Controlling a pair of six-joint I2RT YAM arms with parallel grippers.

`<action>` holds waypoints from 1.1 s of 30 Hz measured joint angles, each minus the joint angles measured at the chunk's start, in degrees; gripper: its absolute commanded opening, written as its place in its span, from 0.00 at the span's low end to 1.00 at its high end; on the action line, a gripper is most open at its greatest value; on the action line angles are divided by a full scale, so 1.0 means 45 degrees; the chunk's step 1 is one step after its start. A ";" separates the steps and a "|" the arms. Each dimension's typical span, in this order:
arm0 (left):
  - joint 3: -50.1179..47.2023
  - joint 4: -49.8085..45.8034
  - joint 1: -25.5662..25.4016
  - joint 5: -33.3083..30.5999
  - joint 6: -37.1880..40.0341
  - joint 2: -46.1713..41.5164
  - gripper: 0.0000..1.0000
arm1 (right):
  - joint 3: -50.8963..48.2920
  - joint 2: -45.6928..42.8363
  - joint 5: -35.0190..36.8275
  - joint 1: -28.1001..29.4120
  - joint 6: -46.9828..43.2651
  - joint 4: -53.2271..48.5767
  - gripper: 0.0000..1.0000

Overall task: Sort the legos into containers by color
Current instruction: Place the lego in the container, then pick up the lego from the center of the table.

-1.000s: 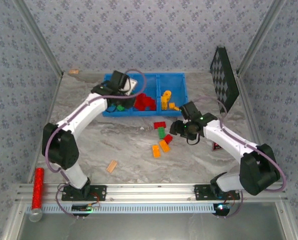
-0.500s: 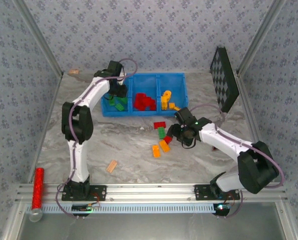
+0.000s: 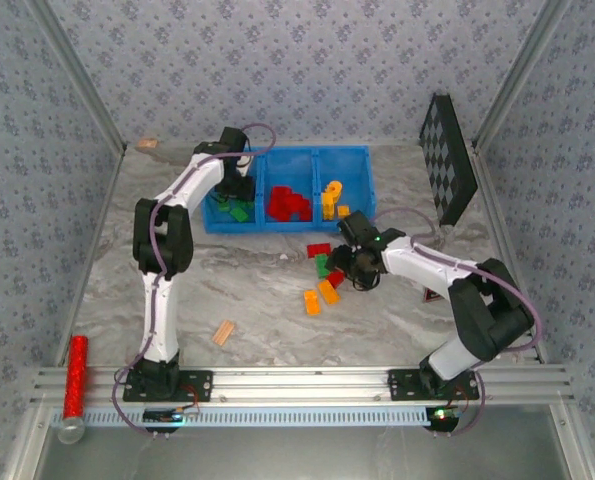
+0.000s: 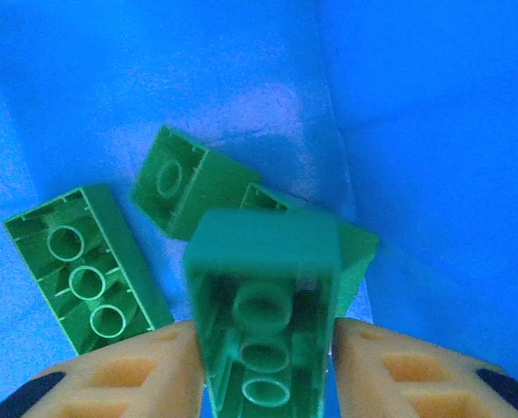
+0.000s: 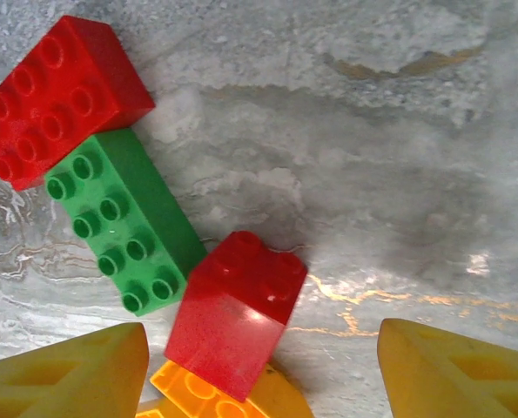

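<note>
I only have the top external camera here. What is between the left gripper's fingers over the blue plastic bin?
Observer: A green plastic lego brick, hollow underside toward the left wrist camera, sits between the fingers of the left gripper; gripped or released, I cannot tell.
Operator: And under the right gripper?
Observer: The right gripper is open above a small red lego brick that partly covers an orange lego brick.

Orange brick [image 5: 189, 396] half-hidden under red brick [image 5: 237, 313]
</note>
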 measured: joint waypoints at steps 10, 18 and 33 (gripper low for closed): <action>-0.0165 0.0000 0.0175 0.0155 -0.0058 -0.0097 0.60 | 0.0194 0.0996 -0.0253 0.0029 0.0000 0.0340 0.62; -0.0291 -0.0005 0.0262 0.0486 -0.0087 -0.0801 0.61 | 0.0204 0.1175 -0.0359 0.0034 -0.0053 0.0665 0.52; -0.1729 0.0097 0.0525 0.0928 -0.0189 -0.2982 0.62 | -0.0335 0.0704 -0.0661 -0.0112 -0.0831 0.1107 0.30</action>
